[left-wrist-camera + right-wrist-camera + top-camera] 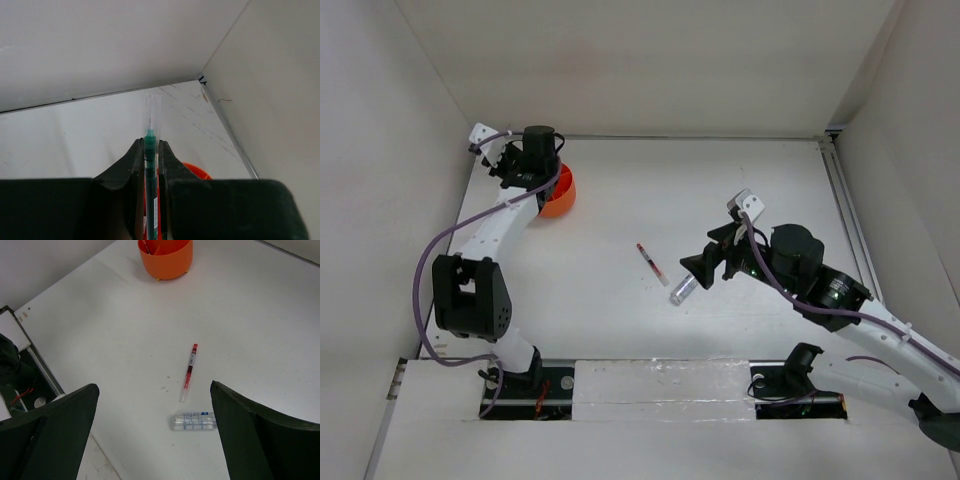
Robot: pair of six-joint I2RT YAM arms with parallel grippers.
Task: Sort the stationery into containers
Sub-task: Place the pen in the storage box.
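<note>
The stationery is lying in two places at this moment. A thin dark-green pen with a clear tip (149, 137) is sitting pinched between the closed fingers of the left gripper (150, 145). The jaws are clamping it crosswise, so the pen is standing roughly upright between the fingertips. That hold is probably keeping the pen in line for an end-first drop into a narrow compartment. Directly under this gripper, the round orange plastic tub (560, 195) is peeking out. The arm is hovering right above the tub, at the far left corner of the white table (740, 190), and the wrist view is showing only a sliver of the rim.

Well away from the tub, toward the table's middle, the right gripper (708, 258) is hanging with its jaws spread wide and holding nothing. It is looking down on a slim red pen with a clear barrel (189, 371) and a small clear bottle with blue printing (195, 421). Both are lying flat, the red pen on the tub's side of the bottle, close together but not touching. The wide opening seems to be readying a grasp, most likely on the bottle, which is lying nearest the fingers. Something red is showing inside the tub, but I cannot tell what it is.
</note>
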